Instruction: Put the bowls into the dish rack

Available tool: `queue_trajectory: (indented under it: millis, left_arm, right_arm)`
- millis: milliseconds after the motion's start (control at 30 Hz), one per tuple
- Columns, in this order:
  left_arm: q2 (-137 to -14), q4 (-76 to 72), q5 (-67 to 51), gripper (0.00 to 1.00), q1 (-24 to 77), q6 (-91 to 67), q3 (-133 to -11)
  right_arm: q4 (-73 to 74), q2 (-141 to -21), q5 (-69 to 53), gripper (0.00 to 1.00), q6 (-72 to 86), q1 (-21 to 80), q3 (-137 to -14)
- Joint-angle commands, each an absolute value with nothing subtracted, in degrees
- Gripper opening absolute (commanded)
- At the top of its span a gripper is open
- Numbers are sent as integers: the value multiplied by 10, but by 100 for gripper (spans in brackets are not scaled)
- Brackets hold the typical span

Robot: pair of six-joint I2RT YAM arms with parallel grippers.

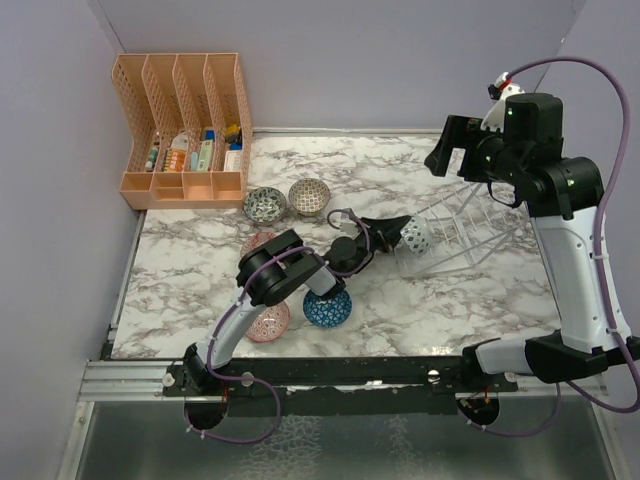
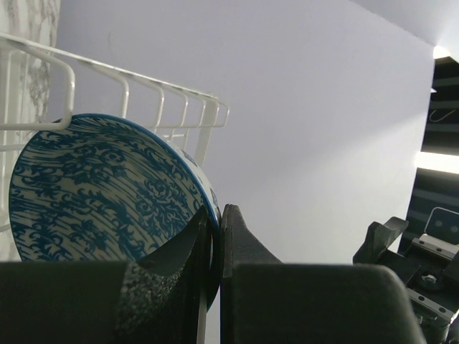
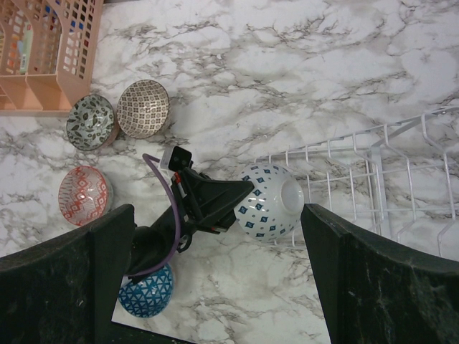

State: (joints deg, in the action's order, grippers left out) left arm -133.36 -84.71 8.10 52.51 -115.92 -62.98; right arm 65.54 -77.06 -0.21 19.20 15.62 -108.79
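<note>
- A marble-patterned table (image 1: 480,300) stands between pale lavender walls (image 1: 340,60), with a peach organizer (image 1: 185,130) at its far left corner.
- The white wire dish rack (image 1: 455,235) sits right of the table's centre.
- The left gripper (image 1: 398,232) is clamped on the rim of a blue-and-white bowl (image 3: 270,201), one finger inside and one outside. It holds the bowl on edge.
- This bowl is at the rack's end nearest the left arm, against the wires. Whether it sits in a slot cannot be told.
- The right gripper (image 1: 448,152) hangs high above the rack, fingers spread wide, holding nothing.
- A grey-green bowl (image 1: 264,205) and a beige-brown bowl (image 1: 309,197) stand side by side just to the right of the organizer.
- A red bowl (image 3: 84,195) sits beside the left arm.
- A pink bowl (image 1: 268,320) and a blue bowl (image 1: 326,307) sit near the front edge, partly under the arm.
</note>
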Motion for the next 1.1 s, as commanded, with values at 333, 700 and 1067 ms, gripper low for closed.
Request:
queue_trajectory:
  millis: [333,700,1067]
  left_arm:
    - [-1306,-748,-44,0,530,-1188,-654]
    - [-1269,-672,-74,21,519,-1182,-645]
    - [-1247,-642,-88,51,512,-1172,-630]
  right_arm:
    - [647,-777,-14,100,177,152,-1108]
    - [636,-786,-34,100,179,152,-1108]
    - [631,-787,-46,100,181,152,-1109]
